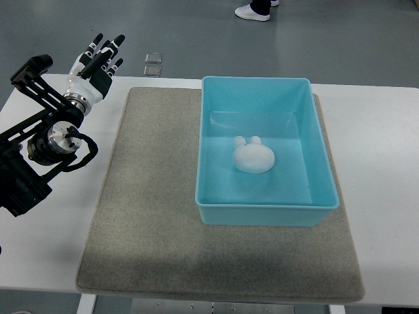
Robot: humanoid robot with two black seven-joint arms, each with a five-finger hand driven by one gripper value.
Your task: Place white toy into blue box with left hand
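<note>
One white toy [253, 156] lies inside the blue box [265, 213], which sits on a grey mat [150, 216] covering the table [380, 163]. Farther back, the left hand [97, 62] hovers off the mat's far-left corner, fingers spread and empty.

Top of blue box [265, 88] open, unobstructed from above | four walls bar side entry | white toy [253, 157] mid-floor, bare floor all round | grey mat [150, 216] left of box bare | left robot hand [98, 62] parked far-left over desk [386, 163] edge, well apart.
</note>
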